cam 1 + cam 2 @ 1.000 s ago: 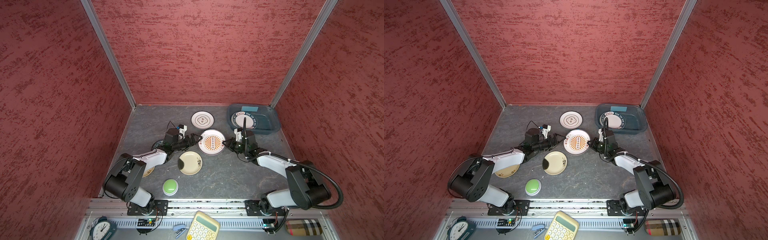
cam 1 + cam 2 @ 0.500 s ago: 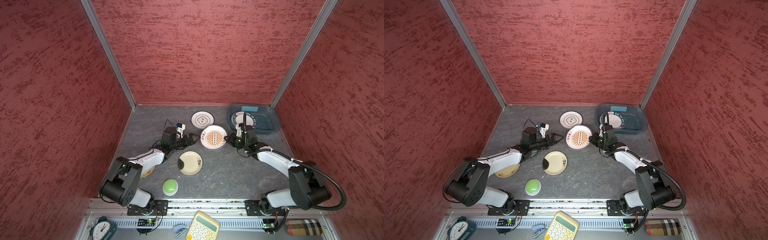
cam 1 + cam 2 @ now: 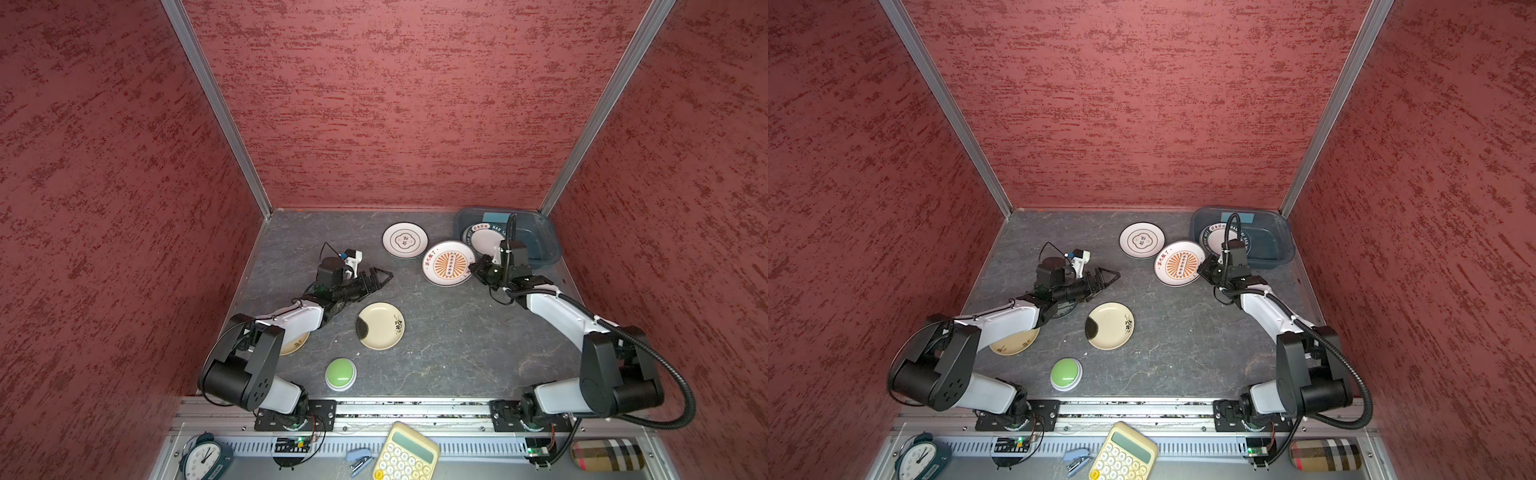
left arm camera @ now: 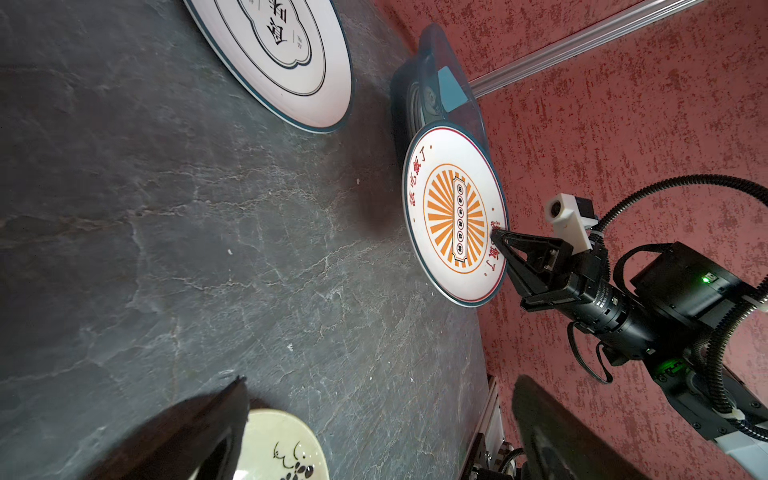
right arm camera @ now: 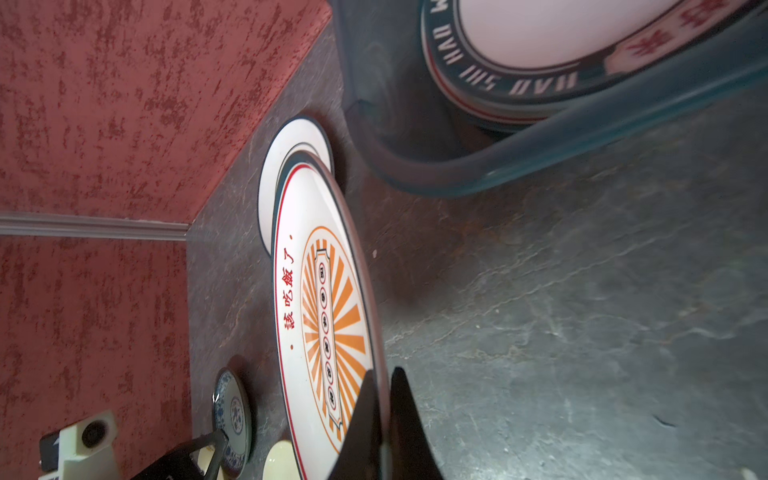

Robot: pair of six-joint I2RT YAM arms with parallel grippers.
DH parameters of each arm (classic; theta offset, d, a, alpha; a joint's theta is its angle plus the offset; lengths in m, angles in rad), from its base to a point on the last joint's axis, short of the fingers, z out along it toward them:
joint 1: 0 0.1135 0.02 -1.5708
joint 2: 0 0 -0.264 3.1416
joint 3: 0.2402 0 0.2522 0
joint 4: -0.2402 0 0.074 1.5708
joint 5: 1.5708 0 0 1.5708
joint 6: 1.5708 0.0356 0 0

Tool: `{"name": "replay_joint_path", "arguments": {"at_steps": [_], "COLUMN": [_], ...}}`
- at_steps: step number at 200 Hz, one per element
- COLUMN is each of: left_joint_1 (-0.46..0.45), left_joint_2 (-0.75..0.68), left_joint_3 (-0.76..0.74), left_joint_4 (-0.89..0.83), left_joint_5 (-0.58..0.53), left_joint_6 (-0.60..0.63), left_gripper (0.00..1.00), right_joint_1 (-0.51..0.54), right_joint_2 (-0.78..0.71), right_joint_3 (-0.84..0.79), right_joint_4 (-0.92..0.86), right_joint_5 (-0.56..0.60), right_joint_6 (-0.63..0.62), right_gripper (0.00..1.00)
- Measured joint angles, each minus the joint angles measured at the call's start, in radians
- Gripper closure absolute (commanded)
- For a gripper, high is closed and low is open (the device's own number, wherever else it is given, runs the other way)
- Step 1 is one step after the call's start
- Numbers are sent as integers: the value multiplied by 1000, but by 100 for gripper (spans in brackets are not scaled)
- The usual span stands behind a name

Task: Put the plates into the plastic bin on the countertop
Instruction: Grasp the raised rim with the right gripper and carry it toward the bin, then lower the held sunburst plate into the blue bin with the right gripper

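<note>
Closer to the plastic bin [image 3: 550, 243] now, my right pincer's [image 3: 473, 269] thin rim-pinch could drop the orange plate [image 3: 446, 264]; left pincer [image 3: 382, 276] wide.

Even, soft overhead light; sharp top views, wide-angle edge stretch, blurred wrist-view foregrounds.

Two matching robot arms, the left arm [image 3: 297, 318] and right arm [image 3: 557, 309], have glossy white shells between black cylindrical joints. The black left hand [image 3: 380, 277] and right hand [image 4: 496, 237] have skeletal triangular fingers. A white camera block [image 3: 353, 257] tops each wrist. A black ribbed hose [image 4: 681, 179] trails the right arm. Black screwed base plates [image 3: 322, 411] meet a silver rail [image 3: 415, 409].
</note>
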State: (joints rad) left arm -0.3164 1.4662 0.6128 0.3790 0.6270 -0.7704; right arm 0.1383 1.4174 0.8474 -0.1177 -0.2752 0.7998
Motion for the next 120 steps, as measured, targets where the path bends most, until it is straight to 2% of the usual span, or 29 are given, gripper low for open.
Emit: {"name": "replay_joint_path", "arguments": {"at_steps": [61, 120], "left_joint_1": [4, 23], "left_joint_2": [2, 6], "left_joint_3": [-7, -8], "left_joint_4": [46, 51], "left_joint_5": [32, 52], "left_joint_6": [-10, -30], "left_gripper": [1, 0], "right_joint_1": [-135, -209], "right_joint_2": [-11, 18], "right_joint_3": [72, 148], "right_joint_4": [-44, -45], "right_joint_5": [24, 56], "right_joint_6": [0, 21], "right_gripper": [100, 100]}}
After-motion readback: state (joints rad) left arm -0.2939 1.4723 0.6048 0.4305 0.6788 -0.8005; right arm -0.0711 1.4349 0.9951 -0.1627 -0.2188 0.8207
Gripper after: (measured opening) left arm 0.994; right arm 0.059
